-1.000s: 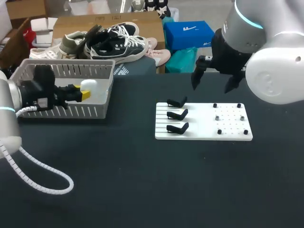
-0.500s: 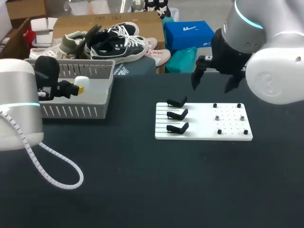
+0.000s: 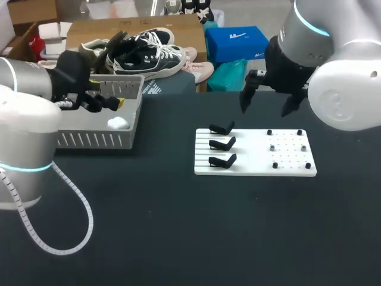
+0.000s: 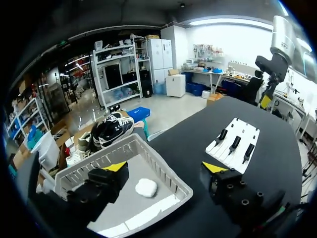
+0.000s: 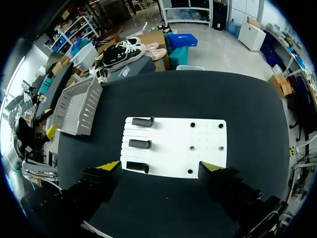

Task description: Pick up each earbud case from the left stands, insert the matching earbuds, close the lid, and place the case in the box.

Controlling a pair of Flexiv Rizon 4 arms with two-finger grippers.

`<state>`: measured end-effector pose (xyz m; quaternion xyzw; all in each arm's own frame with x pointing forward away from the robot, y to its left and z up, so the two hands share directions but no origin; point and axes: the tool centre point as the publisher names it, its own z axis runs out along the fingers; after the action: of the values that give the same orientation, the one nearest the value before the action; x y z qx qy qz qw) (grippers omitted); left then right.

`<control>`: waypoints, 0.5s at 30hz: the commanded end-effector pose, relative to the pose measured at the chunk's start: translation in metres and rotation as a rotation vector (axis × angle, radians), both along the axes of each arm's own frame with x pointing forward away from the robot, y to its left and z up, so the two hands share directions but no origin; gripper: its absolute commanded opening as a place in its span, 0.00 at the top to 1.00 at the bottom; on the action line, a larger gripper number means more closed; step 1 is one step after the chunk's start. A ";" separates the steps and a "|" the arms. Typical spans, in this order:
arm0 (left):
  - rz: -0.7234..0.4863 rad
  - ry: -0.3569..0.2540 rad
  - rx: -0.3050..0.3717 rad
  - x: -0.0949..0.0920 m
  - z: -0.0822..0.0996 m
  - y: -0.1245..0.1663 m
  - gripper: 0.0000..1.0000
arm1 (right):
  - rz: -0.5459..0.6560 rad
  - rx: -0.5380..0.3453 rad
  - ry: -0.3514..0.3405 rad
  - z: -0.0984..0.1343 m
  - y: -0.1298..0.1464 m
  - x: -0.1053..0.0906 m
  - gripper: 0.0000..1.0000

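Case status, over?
Left end effector open over the box. Right end effector open above the stands. Case lies in the box; stands bare. Nothing in the way.

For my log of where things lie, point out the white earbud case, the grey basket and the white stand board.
white earbud case (image 4: 146, 187), left wrist view, middle of its top.
grey basket (image 3: 89, 140), head view, slatted front wall.
white stand board (image 3: 250, 152), head view, bare middle of its surface.
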<state>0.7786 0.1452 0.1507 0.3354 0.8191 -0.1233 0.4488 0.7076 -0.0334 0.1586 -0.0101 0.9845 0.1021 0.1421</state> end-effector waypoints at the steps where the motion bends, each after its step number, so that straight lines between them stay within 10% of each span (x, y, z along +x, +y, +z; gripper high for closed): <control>1: -0.026 -0.118 -0.065 -0.030 0.005 -0.013 0.00 | -0.006 -0.001 -0.009 0.000 -0.001 -0.004 0.00; 15: -0.242 -0.127 -0.174 -0.086 0.010 -0.054 0.00 | -0.006 -0.001 -0.009 0.000 -0.001 -0.004 0.00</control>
<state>0.7052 0.0828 0.1581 0.4159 0.7796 -0.1786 0.4329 0.7075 -0.0335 0.1586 -0.0101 0.9845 0.1021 0.1421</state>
